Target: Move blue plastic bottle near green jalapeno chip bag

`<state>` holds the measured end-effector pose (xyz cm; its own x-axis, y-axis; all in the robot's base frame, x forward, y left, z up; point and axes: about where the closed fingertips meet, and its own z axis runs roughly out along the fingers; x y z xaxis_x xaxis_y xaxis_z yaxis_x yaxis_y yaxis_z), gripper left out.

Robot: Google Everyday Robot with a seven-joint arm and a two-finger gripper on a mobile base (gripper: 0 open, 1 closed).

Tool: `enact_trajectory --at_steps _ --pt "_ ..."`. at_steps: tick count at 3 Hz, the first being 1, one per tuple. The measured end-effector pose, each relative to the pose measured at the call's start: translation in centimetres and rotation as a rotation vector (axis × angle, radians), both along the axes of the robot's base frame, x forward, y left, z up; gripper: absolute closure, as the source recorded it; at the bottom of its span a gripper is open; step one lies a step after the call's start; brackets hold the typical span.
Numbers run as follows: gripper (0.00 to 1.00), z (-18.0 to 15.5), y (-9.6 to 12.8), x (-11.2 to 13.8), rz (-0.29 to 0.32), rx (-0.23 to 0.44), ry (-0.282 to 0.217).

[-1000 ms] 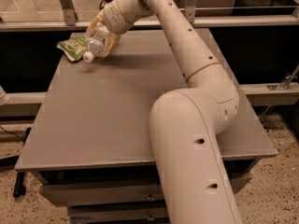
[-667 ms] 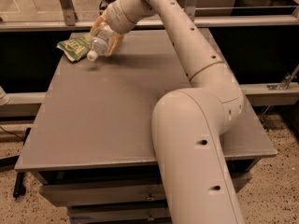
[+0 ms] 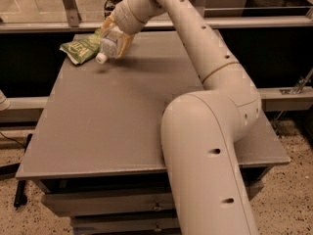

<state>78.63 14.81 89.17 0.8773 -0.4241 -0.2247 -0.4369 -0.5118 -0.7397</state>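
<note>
The blue plastic bottle (image 3: pixel 109 45), clear with a white cap, is tilted with its cap pointing down-left, just above the table's far left part. My gripper (image 3: pixel 115 37) is opening around it, tan fingers on either side of the bottle's body. The green jalapeno chip bag (image 3: pixel 80 48), light green and crinkled, lies flat at the table's far left corner, right beside the bottle's cap. My white arm reaches from the lower right across the table to that corner.
The grey table (image 3: pixel 112 126) stands on a drawer unit. A metal rail and glass panel (image 3: pixel 39 26) run behind its far edge. A dark gap lies left of the table, and speckled floor (image 3: pixel 293 195) lies to the right.
The gripper with the bottle has shifted slightly away from the chip bag and stays low over the table. The bag has not moved.
</note>
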Motion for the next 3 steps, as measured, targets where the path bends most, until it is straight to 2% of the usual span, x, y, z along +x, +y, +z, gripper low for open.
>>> enact_trajectory --at_steps 2,3 --pt "0.12 -0.5 -0.4 0.0 -0.019 -0.012 0.013" --pt "0.0 -0.54 -0.49 -0.06 -0.023 -0.01 0.017"
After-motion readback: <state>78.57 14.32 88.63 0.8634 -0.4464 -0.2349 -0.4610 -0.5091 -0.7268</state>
